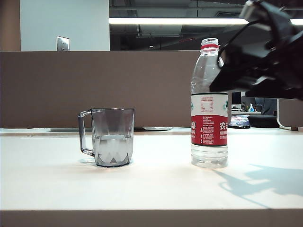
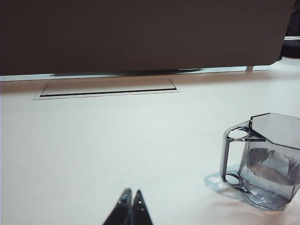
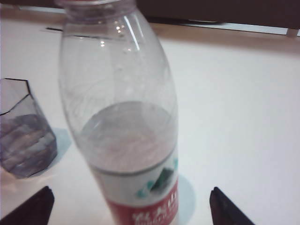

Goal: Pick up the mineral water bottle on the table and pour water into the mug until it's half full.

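Right gripper (image 3: 129, 206), spread wide, is just short of our upright, untouched mineral water bottle (image 1: 209, 104); left gripper (image 2: 131, 199) is pinched together near the mug (image 1: 112, 137), which holds water (image 1: 112, 137), on the worktop (image 1: 151, 182).

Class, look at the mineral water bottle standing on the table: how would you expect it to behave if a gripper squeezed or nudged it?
The mineral water bottle is tall, narrow and uncapped, so a nudge near the neck would probably tip and spill it. Its thin clear wall likely flexes when squeezed. It looks only part full, so fairly light. The open right gripper is just short of it, not touching.
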